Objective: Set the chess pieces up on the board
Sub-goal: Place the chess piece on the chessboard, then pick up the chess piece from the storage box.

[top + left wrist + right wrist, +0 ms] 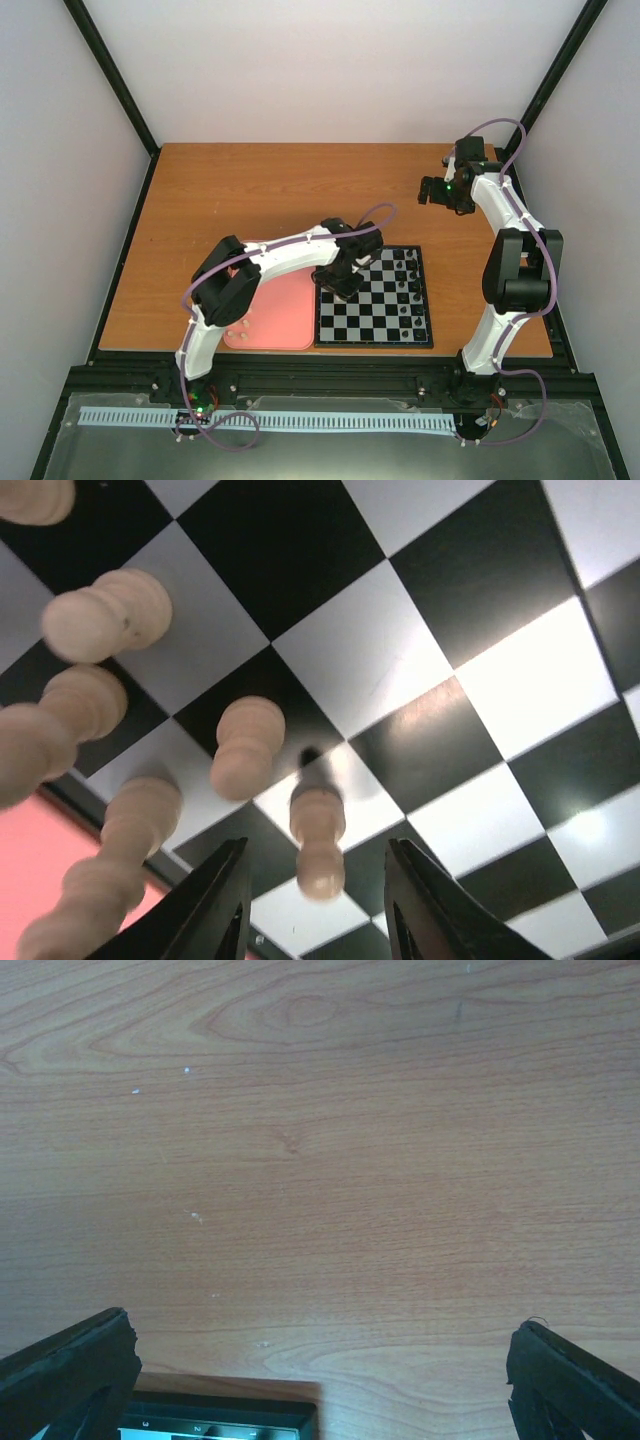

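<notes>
In the left wrist view, a cream-white pawn (320,842) stands on a white square of the board (400,650). My left gripper (318,865) is open around it, and neither finger touches it. Several more cream chess pieces (245,748) stand in the squares to its left, near the board's edge. From above, my left gripper (341,284) is low over the board's (372,322) left side. My right gripper (433,192) hovers open and empty over bare wood at the back right. A corner of the board (220,1422) shows at the bottom of the right wrist view.
A salmon-pink tray (285,310) lies against the board's left edge, with a few cream pieces (240,325) near its front. Small black figures (405,282) stand along the board's right columns. The tray (30,840) also shows at the left of the left wrist view.
</notes>
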You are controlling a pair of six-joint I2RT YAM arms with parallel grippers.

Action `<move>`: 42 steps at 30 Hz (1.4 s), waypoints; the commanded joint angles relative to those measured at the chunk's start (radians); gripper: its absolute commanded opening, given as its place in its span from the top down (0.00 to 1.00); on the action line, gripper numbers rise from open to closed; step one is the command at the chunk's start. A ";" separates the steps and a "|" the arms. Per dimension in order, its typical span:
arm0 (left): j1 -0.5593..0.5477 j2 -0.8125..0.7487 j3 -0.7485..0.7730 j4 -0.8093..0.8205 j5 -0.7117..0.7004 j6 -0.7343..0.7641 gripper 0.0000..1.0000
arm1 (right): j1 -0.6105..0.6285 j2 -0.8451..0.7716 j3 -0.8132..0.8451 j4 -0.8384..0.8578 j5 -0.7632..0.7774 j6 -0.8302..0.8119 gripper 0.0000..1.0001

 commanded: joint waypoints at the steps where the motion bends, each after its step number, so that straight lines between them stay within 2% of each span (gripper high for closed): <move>1: -0.005 -0.107 0.050 -0.057 -0.011 0.002 0.59 | -0.002 -0.027 -0.006 0.014 -0.014 -0.010 0.00; 6: -0.005 -0.196 0.077 -0.109 -0.048 -0.004 0.53 | -0.002 -0.031 -0.006 0.016 -0.012 -0.011 0.00; 10: 0.019 -0.282 0.038 -0.154 -0.135 -0.029 0.46 | -0.002 -0.030 -0.003 0.016 -0.018 -0.008 0.00; 13: 0.111 -0.373 -0.081 -0.144 -0.136 -0.079 0.46 | -0.002 -0.026 -0.002 0.019 -0.029 -0.002 0.00; 17: 0.287 -0.540 -0.274 -0.105 -0.146 -0.137 0.44 | -0.001 -0.018 0.001 0.018 -0.043 0.000 0.00; 21: 0.441 -0.636 -0.419 -0.083 -0.152 -0.135 0.44 | -0.001 -0.014 -0.005 0.018 -0.049 -0.003 0.00; 24: 0.494 -0.655 -0.502 -0.055 -0.134 -0.117 0.44 | -0.001 -0.010 -0.016 0.022 -0.057 -0.002 0.00; 31: 0.539 -0.657 -0.671 0.031 -0.088 -0.137 0.44 | 0.000 -0.003 -0.015 0.022 -0.066 -0.003 0.00; 42: 0.580 -0.586 -0.719 0.109 -0.071 -0.128 0.44 | 0.002 -0.003 -0.029 0.025 -0.065 -0.003 0.00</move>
